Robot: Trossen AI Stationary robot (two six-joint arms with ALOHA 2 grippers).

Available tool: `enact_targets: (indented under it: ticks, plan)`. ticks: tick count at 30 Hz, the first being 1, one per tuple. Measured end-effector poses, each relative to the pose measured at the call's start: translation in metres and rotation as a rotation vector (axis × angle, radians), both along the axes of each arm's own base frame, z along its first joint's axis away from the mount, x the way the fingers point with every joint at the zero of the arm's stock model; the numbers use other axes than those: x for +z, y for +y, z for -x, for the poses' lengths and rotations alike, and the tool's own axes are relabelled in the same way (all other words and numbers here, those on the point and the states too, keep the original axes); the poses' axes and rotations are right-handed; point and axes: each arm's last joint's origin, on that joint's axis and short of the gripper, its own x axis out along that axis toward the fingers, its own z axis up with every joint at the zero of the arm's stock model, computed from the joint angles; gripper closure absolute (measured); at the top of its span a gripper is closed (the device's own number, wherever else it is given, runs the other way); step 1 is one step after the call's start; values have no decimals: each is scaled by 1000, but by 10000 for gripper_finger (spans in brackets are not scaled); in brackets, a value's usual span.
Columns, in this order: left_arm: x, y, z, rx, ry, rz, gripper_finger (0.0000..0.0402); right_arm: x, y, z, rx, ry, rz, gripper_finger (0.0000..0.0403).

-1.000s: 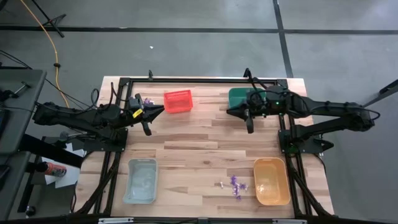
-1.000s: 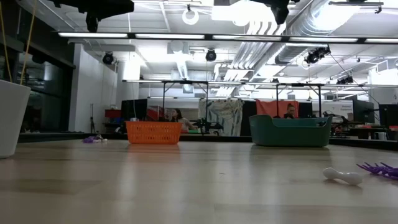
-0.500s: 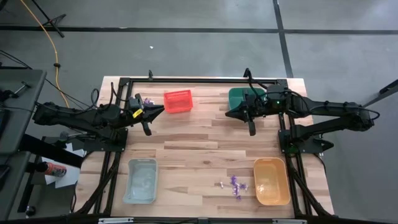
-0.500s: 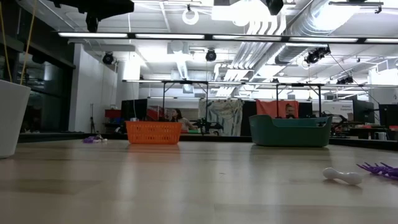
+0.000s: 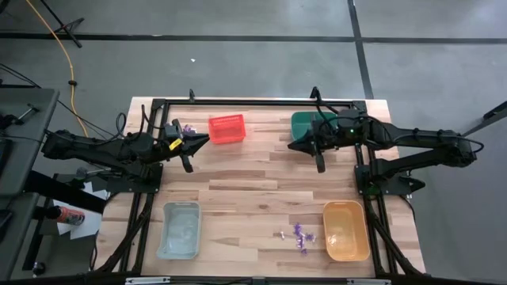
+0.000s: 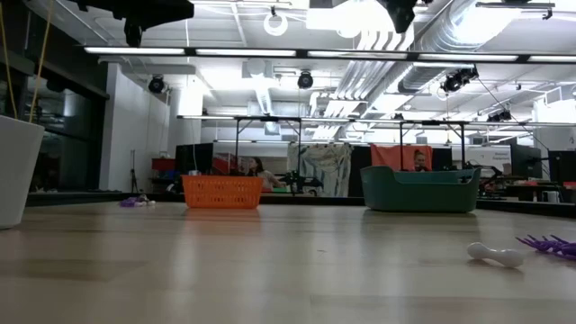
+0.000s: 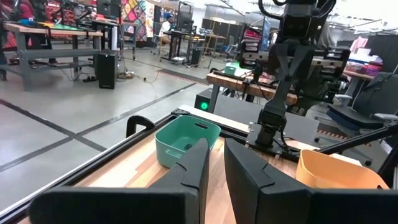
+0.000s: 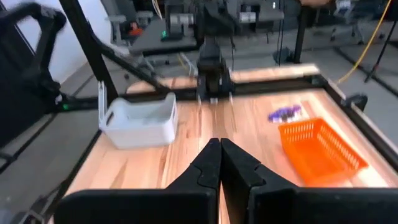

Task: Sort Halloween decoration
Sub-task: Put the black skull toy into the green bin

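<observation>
Above the table's far half, the right gripper point(image 5: 292, 146) hangs pinched shut and empty beside the green plastic bin point(image 5: 303, 123); the left gripper point(image 5: 203, 138), narrowly parted, holds nothing near the red mesh basket point(image 5: 226, 129).

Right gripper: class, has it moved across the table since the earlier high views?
No. The right gripper sits at the same spot beside the green bin in every high view; only its fingers have shut.

Around me I count four bins, one red point(image 5: 226, 129), one green point(image 5: 306, 124), one orange point(image 5: 345, 230), one whitish-grey, plus two clusters of purple trinkets point(image 5: 299, 237), too tiny to number.
</observation>
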Motion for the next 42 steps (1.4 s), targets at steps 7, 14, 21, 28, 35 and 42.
enact_targets:
  ticks: [7,14,21,28,35,42]
  plan:
    - [6,17,2,292,0,174,350,-12,-1,4,-34,133,8,400]
    - [39,65,12,543,313,238,303,-12,-3,4,-85,133,29,400]
    - [-4,121,6,655,717,490,265,-15,-4,0,-94,144,28,400]
    - [-51,167,0,844,878,731,260,-22,-5,-7,-119,184,-41,400]
    - [-89,190,-9,862,923,959,263,-33,-6,-17,-127,234,-85,400]
    - [-118,198,-16,887,1016,1023,263,-40,-6,-24,-142,274,-132,400]
